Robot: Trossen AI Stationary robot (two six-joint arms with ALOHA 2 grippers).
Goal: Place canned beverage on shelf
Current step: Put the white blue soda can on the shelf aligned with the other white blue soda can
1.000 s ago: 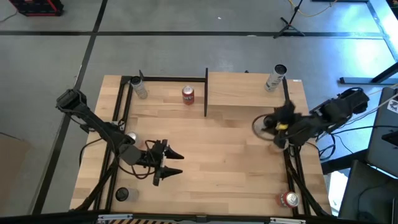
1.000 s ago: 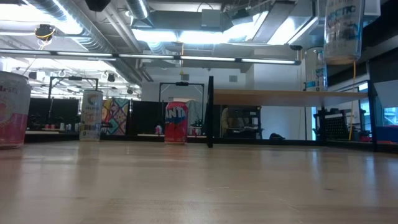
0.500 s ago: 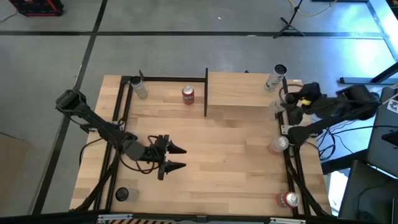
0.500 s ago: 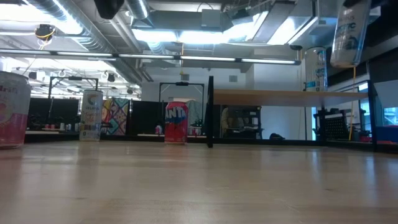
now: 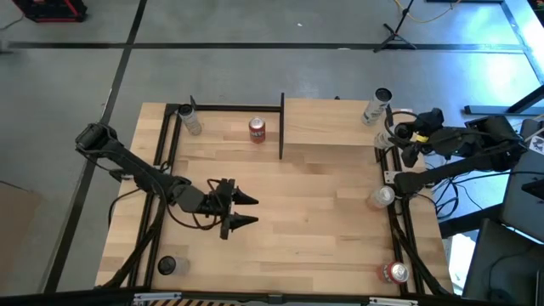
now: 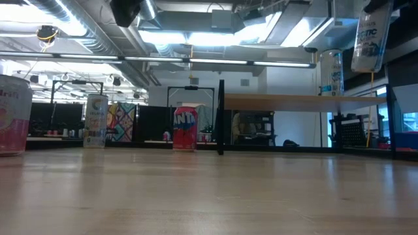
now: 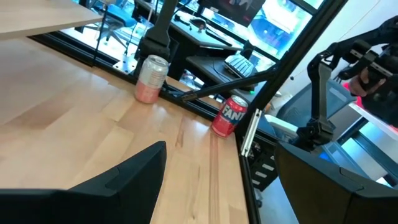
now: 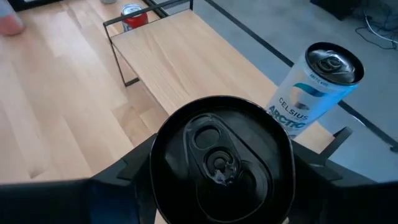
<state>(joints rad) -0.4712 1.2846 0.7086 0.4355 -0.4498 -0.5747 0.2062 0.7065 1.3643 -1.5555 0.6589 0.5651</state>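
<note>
Your right end effector (image 5: 398,136) is clamped on a tall canned beverage (image 8: 221,163), its fingers hugging the can's sides, and the dark lid with its pull tab fills the right wrist view. The can hangs in the air, clear of any surface, above the shelf (image 5: 327,123) near its right end. In the low view the held can (image 6: 371,40) floats above the shelf board. Just ahead of this end effector, 1 other can, a light-blue Celsius can (image 8: 314,87), already stands upright at the shelf's corner. From here the main risk is that neighbor: if you lower the held can too close to it, the can or a finger could knock it off the shelf edge. A release too near the shelf's rim could also let the can tip onto the tabletop (image 5: 297,221) below. The can looks slightly tilted in the low view, so a drop from height may topple it. Your left end effector (image 5: 240,211) waits with fingers spread and empty over the tabletop, well apart from the shelf.
</note>
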